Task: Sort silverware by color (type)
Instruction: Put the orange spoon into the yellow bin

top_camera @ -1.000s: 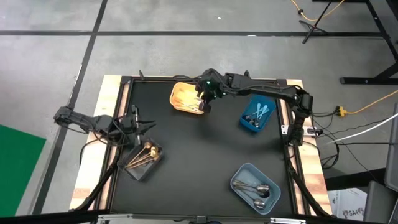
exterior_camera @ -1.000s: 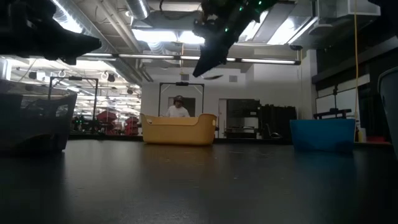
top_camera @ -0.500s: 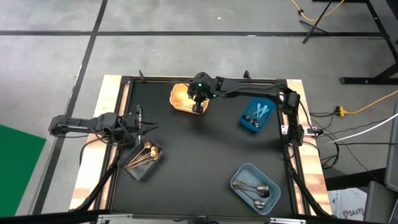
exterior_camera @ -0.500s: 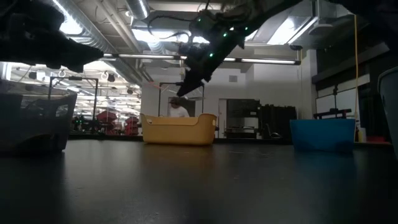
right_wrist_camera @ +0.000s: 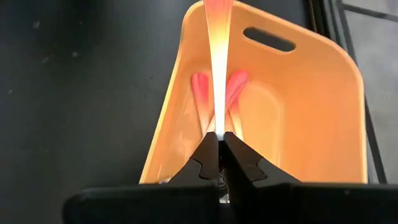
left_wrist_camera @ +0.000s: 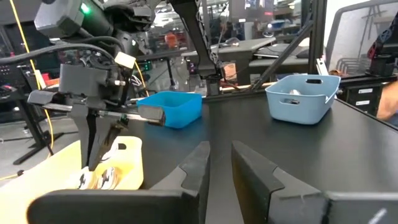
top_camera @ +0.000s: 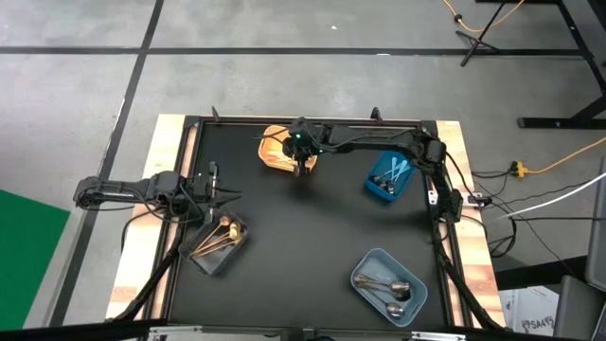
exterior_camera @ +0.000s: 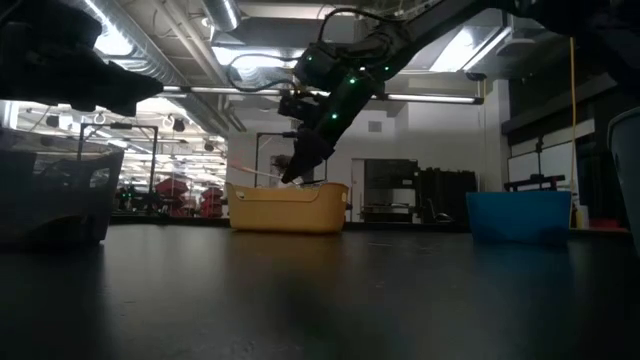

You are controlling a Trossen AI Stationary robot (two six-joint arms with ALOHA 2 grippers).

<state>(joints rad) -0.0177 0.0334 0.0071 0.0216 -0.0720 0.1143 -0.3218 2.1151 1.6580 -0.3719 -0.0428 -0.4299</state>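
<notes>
Orange-handled, thin and flat, the utensil (right_wrist_camera: 219,56) is pinched between the fingers of my right gripper (right_wrist_camera: 217,149), which hangs over the near edge of the yellow rectangular plastic bin (top_camera: 275,152) at the table's far side. Three more orange-handled pieces (right_wrist_camera: 231,90) lie inside, directly below. My left gripper (left_wrist_camera: 219,163) waits with its fingers a little apart beside the clear bin of gold spoons (top_camera: 220,242). Judging from the pinch — right at the utensil's end — a release here could let it tip against the bin's wall and slide out onto the black table (top_camera: 303,237).
</notes>
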